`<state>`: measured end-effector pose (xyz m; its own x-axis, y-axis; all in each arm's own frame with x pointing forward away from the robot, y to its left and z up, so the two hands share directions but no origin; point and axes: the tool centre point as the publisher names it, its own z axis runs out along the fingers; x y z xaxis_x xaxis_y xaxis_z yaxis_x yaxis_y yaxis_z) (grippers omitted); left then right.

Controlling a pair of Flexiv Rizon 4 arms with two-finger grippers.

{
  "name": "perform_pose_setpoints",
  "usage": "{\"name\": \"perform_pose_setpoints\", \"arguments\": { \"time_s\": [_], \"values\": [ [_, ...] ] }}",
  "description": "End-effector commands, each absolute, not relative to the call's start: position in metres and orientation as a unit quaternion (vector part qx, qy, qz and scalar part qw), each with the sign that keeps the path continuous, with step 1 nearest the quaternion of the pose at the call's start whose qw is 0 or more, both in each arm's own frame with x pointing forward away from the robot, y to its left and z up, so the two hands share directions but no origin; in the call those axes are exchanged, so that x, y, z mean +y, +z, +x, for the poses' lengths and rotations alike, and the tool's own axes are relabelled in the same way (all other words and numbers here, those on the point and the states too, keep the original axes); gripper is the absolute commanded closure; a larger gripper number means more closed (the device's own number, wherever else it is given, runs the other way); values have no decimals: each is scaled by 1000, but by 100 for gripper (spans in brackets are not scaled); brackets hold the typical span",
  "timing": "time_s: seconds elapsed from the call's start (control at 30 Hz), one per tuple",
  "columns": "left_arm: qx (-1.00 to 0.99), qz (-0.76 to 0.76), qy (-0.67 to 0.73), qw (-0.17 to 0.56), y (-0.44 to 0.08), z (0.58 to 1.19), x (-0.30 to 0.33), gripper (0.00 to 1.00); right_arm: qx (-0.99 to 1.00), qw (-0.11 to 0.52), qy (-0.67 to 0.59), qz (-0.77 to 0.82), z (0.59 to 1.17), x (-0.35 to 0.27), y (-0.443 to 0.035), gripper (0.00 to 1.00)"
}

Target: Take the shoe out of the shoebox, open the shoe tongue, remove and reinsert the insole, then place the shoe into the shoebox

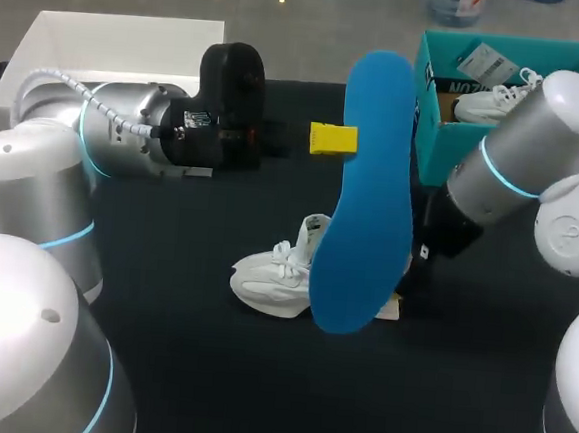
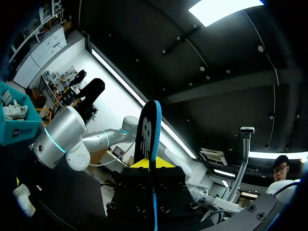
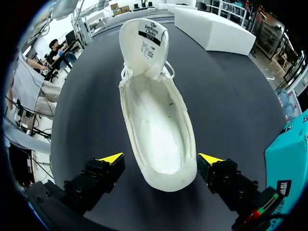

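Observation:
My left gripper (image 1: 333, 140) is shut on a blue insole (image 1: 367, 193) and holds it upright, high above the table. In the left wrist view the insole (image 2: 150, 130) stands edge-on between the yellow tips of the left gripper (image 2: 153, 162). The white shoe (image 1: 275, 276) lies on the black table with its tongue folded open. My right gripper (image 3: 161, 159) is open, with the heel of the shoe (image 3: 159, 120) between its spread fingers (image 3: 111, 158). The shoe's inside is bare. In the head view the insole hides most of the right gripper (image 1: 395, 303).
A teal shoebox (image 1: 434, 98) stands at the back right with another white shoe (image 1: 489, 97) in it; it also shows beside the right gripper (image 3: 288, 163). A white box (image 1: 113, 42) sits at the back left.

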<state>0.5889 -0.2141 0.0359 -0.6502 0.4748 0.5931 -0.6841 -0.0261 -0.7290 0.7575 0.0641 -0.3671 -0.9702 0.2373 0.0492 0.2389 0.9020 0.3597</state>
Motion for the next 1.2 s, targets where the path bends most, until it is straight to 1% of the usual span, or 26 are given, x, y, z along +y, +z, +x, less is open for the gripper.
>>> {"name": "perform_pose_setpoints", "arguments": {
  "time_s": [0.03,0.73,0.87,0.93,1.2],
  "values": [
    [-565,92,711,408,35,589,-215,100,-992,18,-35,-122,757,67,-361,0],
    [-565,92,711,408,35,589,-215,100,-993,17,-5,-117,756,69,-345,0],
    [-565,92,711,408,35,589,-215,100,-993,13,-8,-119,754,70,-344,0],
    [-565,92,711,408,35,589,-215,100,-992,6,-34,-117,752,71,-343,0],
    [-565,92,711,408,35,589,-215,100,-992,6,-34,-117,752,71,-343,0]
  ]
}}
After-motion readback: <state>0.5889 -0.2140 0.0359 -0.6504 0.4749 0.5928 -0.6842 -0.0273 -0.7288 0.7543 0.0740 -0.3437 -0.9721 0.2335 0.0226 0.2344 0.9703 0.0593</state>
